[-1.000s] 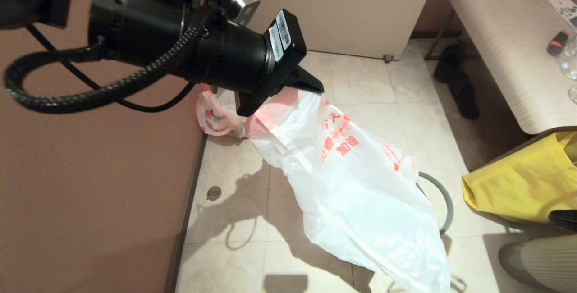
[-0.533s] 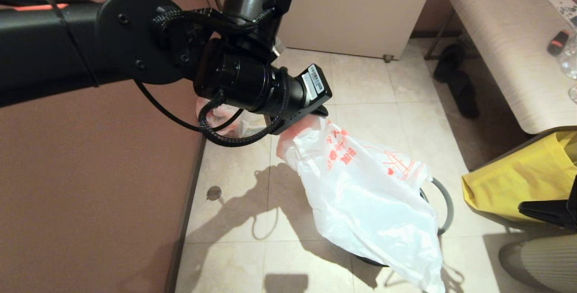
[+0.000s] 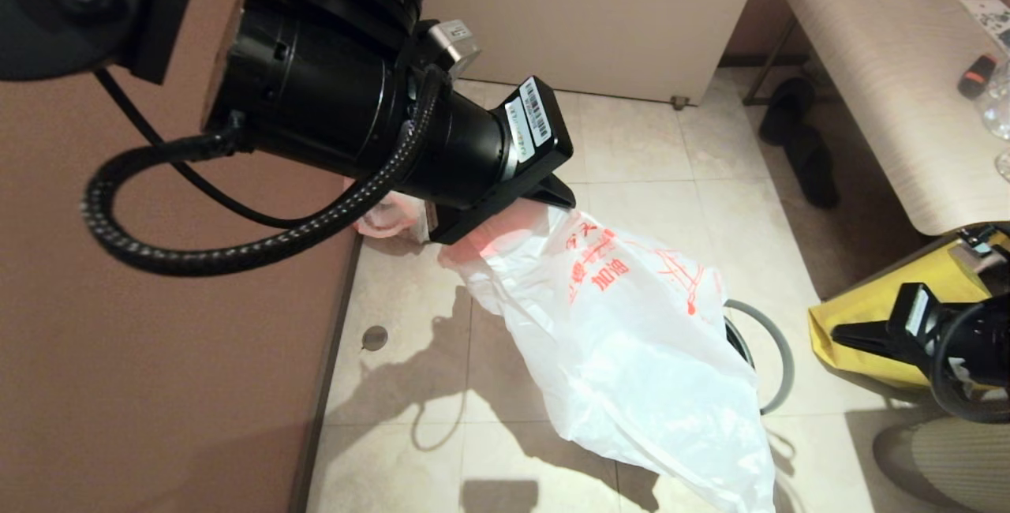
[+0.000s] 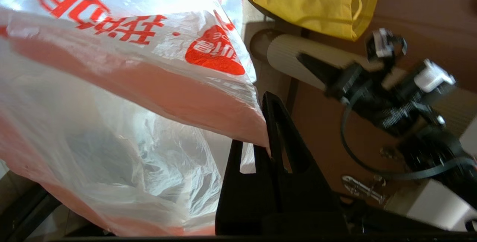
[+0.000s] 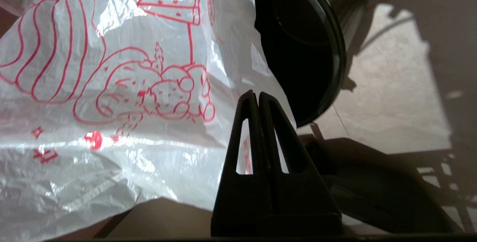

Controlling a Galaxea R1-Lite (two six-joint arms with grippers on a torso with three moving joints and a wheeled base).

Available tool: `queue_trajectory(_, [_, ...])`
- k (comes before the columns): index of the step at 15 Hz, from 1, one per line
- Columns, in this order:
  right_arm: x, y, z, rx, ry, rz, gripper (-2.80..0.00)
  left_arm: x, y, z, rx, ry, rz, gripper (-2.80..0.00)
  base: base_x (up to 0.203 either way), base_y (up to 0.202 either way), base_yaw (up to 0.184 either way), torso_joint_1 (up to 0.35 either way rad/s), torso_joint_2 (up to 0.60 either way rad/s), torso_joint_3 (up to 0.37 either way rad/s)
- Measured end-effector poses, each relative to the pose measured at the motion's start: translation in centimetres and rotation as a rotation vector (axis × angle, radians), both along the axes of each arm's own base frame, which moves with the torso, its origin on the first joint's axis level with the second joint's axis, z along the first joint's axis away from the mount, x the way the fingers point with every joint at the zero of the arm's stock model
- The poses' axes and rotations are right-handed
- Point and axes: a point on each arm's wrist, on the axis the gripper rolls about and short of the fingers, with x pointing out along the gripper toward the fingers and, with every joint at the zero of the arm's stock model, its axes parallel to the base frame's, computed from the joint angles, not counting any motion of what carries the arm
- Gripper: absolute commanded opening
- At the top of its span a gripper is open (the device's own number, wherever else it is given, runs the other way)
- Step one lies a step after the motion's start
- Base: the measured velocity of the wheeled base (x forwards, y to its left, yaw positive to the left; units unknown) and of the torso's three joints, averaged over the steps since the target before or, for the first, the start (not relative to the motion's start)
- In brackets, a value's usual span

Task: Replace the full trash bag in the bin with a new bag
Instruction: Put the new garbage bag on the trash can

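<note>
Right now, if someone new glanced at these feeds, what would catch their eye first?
The big black left gripper up front, shut on the pink top of the new bag, which hangs slanting over the bin. Next, the yellow bag at the right edge, with the shut, empty right gripper before it. The full trash bag peeks out by the wall behind the left arm.

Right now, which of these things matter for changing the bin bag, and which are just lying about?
Part of the job:
new bag, held by left end effector
bin
full trash bag by the wall
right end effector

Just lying about:
yellow bag
slippers
bench
</note>
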Motion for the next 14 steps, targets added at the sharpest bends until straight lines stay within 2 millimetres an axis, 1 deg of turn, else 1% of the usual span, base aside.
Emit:
queue_trajectory(3, [4.1, 0.6, -1.1, 0.0, -0.044, 0.027, -2.8, -1.6, -0.2, 0.1, 0.015, 0.024, -0.044, -2.8, 0.0, 0.0, 0.0, 0.0, 0.0, 0.0])
queue_trajectory(5, [7.4, 1.4, -1.3, 0.002, -0.079, 0.05, -2.8, -2.7, -0.3, -0.1, 0.047, 0.058, -0.078, -2.8, 0.0, 0.0, 0.0, 0.0, 0.0, 0.0])
queue_trajectory(6, [8.9, 1.9, -1.4, 0.008, -0.086, 0.06, -2.8, -2.9, -0.2, -0.2, 0.054, 0.071, -0.09, -2.8, 0.0, 0.0, 0.0, 0.0, 0.0, 0.0])
queue_trajectory(8, [12.2, 3.8, -1.7, 0.034, -0.095, 0.093, -2.8, -3.1, -0.2, -1.1, 0.072, 0.113, -0.12, -2.8, 0.0, 0.0, 0.0, 0.0, 0.0, 0.0])
queue_trajectory(9, [13.2, 5.1, -2.3, 0.039, -0.081, 0.12, -2.8, -3.0, -0.2, -1.6, 0.084, 0.129, -0.122, -2.8, 0.0, 0.0, 0.0, 0.0, 0.0, 0.0])
queue_trajectory(10, [13.9, 6.8, -3.2, 0.039, -0.055, 0.157, -2.8, -2.8, -0.1, -2.1, 0.096, 0.142, -0.116, -2.8, 0.0, 0.0, 0.0, 0.0, 0.0, 0.0])
queue_trajectory(11, [14.2, 8.5, -4.4, 0.031, -0.018, 0.197, -2.8, -2.4, 0.0, -2.4, 0.101, 0.151, -0.104, -2.8, 0.0, 0.0, 0.0, 0.0, 0.0, 0.0])
queue_trajectory(12, [14.3, 9.8, -5.7, 0.007, 0.027, 0.223, -2.8, -2.0, 0.2, -2.6, 0.101, 0.153, -0.093, -2.8, 0.0, 0.0, 0.0, 0.0, 0.0, 0.0])
queue_trajectory(13, [14.2, 10.5, -7.0, -0.035, 0.086, 0.226, -2.8, -1.6, 0.2, -2.7, 0.1, 0.152, -0.084, -2.8, 0.0, 0.0, 0.0, 0.0, 0.0, 0.0])
queue_trajectory(14, [14.1, 10.7, -8.3, -0.082, 0.14, 0.213, -2.8, -1.4, 0.3, -2.8, 0.103, 0.155, -0.075, -2.8, 0.0, 0.0, 0.0, 0.0, 0.0, 0.0])
